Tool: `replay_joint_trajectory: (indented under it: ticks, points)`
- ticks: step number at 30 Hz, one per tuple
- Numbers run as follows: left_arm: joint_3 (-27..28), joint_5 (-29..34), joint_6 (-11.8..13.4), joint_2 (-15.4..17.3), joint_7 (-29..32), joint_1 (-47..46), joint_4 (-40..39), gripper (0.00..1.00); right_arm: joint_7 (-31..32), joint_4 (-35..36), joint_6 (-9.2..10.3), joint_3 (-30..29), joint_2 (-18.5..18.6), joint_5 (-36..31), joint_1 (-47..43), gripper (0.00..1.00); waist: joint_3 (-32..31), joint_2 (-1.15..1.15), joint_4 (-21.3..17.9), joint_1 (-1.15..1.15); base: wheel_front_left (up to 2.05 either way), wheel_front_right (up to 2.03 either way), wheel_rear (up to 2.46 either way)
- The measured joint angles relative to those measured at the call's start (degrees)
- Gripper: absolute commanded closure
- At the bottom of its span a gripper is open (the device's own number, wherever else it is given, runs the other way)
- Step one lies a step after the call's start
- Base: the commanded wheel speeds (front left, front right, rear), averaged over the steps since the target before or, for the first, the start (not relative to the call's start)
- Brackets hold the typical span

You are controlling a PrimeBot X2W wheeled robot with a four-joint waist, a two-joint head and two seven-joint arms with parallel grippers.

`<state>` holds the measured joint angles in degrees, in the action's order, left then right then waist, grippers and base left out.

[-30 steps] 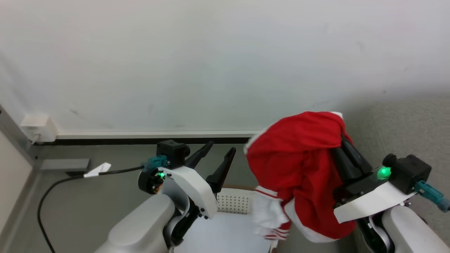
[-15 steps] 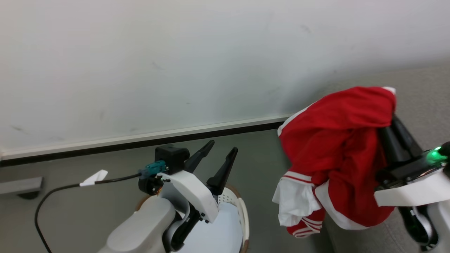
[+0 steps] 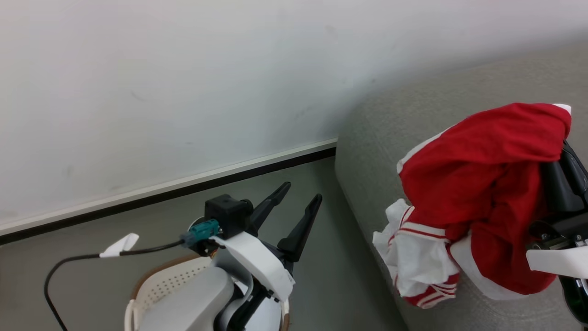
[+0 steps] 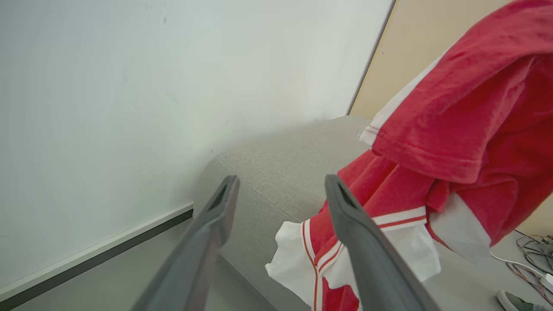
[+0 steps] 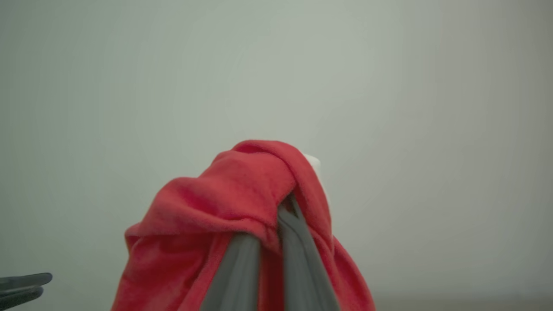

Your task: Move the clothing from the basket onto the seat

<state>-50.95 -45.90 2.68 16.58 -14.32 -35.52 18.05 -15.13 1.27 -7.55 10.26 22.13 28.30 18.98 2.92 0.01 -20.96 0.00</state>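
The clothing [image 3: 477,184], bright red with white panels and striped trim, hangs bunched from my right gripper [image 3: 566,156], which is shut on it above the near edge of the grey seat [image 3: 413,110]. In the right wrist view the red clothing [image 5: 233,190] drapes over the closed right gripper [image 5: 285,205]. My left gripper [image 3: 302,191] stands open and empty above the floor, just past the basket [image 3: 158,287], whose perforated cream wall and brown rim show at the lower left. In the left wrist view the open left gripper [image 4: 281,181] points at the seat [image 4: 276,160] and the hanging clothing [image 4: 453,129].
A white wall with a dark baseboard [image 3: 183,191] runs behind. A black cable with a white tag [image 3: 120,244] runs from my left gripper's wrist off to the left, over the grey floor. Loose cables [image 4: 533,250] lie on the floor beyond the seat, beside a beige panel [image 4: 432,43].
The camera has swung right, bringing the seat into view and leaving the basket at the lower left. The right gripper has carried the clothing from above the basket to above the seat.
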Motion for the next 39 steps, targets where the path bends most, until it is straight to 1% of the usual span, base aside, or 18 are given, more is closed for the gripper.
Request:
replay_joint_trajectory:
  ticks: [6, 11, 16, 21, 28, 30, 35, 37, 39]
  points:
    - [-0.4, 0.5, 0.7, 0.4, 0.1, 0.3, -2.0, 0.0, 0.0, 1.5, 0.0, -1.4, -0.3, -0.2, -1.1, 1.0, 0.6, 0.0, -2.9, 0.0, 0.0, 0.0, 0.0]
    - [-0.7, 0.7, 1.0, 0.7, 0.6, 0.3, -2.9, 0.0, 0.0, 2.3, 0.0, -1.8, -0.5, -0.3, -1.2, 1.0, 1.3, 0.0, -4.4, 0.0, 0.0, 0.0, 0.0]
    - [-1.0, 1.3, 1.4, 1.4, 1.8, -0.3, -4.0, 0.0, 0.0, 2.4, 0.0, -2.5, -0.3, 0.7, 3.1, 1.0, 3.1, 0.0, -5.0, 0.0, 0.0, 0.0, 0.0]
    - [-1.3, 2.2, 1.5, 2.3, 3.9, -3.0, -6.1, 0.0, 0.0, 1.0, -0.01, -4.0, 2.6, 3.5, 10.1, 1.0, 6.9, 0.0, -4.3, 0.0, 0.0, 0.0, 0.0]
    - [-1.4, 3.7, 1.6, 4.6, 6.5, -6.8, -9.6, 0.0, 0.0, -2.9, -0.01, -9.0, 7.7, 7.8, 21.1, 1.0, 14.4, 0.0, -1.9, 0.01, 0.0, 0.0, 0.0]
    - [-1.3, 4.6, 1.7, 5.2, 7.0, -7.8, -10.8, 0.0, 0.0, -4.4, 0.0, -11.0, 9.5, 8.6, 24.0, 1.0, 16.7, 0.0, -1.0, 0.01, 0.0, 0.0, 0.0]
    - [-1.1, 5.5, 1.9, 6.1, 7.7, -9.6, -12.6, 0.0, 0.0, -8.5, 0.0, -16.2, 15.6, 9.9, 30.6, 1.0, 21.9, 0.0, 1.7, 0.01, 0.0, 0.0, 0.0]
    - [-1.0, 5.8, 2.0, 6.2, 7.9, -10.5, -13.2, 0.0, 0.1, -11.2, 0.0, -17.3, 18.2, 10.0, 32.3, 1.0, 23.8, 0.0, 2.8, 0.01, 0.0, 0.0, 0.0]
    - [-0.9, 6.0, 2.0, 6.4, 8.1, -11.3, -13.6, 0.0, 0.5, -13.8, -0.01, -17.6, 19.9, 10.0, 33.6, 1.0, 25.6, 0.0, 3.9, 0.01, 0.0, 0.0, 0.0]
